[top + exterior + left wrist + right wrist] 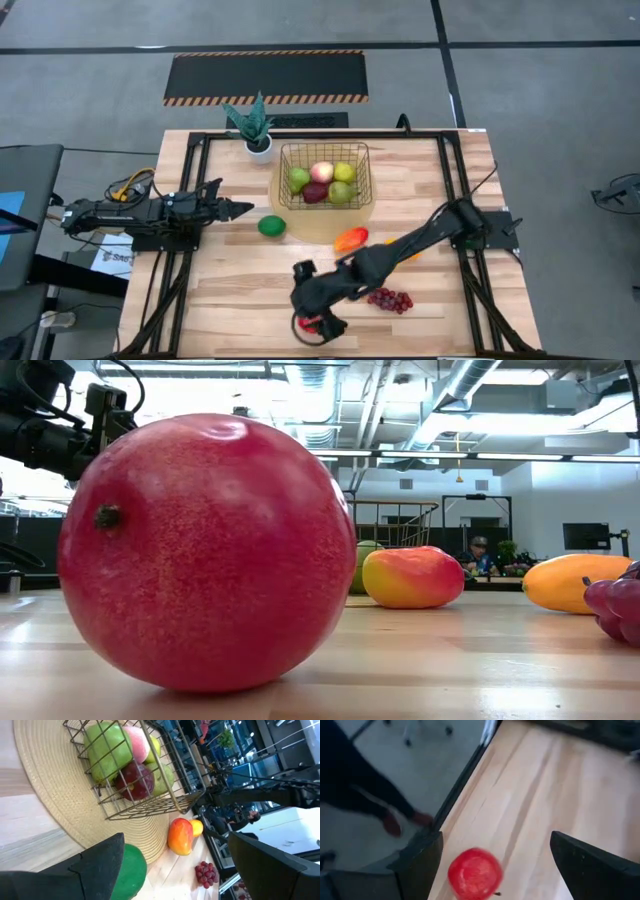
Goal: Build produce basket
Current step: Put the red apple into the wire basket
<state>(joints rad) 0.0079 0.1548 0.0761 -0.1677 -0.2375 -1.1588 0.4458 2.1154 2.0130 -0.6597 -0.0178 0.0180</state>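
The gold wire basket (325,175) stands on a round woven mat and holds green, yellow-green, pink and dark red fruits; it also shows in the left wrist view (145,795). A green lime (271,226), an orange-red mango (350,239), a yellow-orange fruit (580,582) and purple grapes (390,299) lie on the table. A red apple (475,872) rests on the table near its front edge (205,550). My right gripper (318,325) is open above it, a finger on either side, apart from it. My left gripper (240,210) is open and empty, left of the lime (132,870).
A spiky potted plant (257,125) stands at the far edge, left of the basket. The woven mat (60,815) reaches out past the basket toward the lime. Black frame rails (190,200) run along the table's sides. A person's foot (392,822) shows on the floor beyond the table edge.
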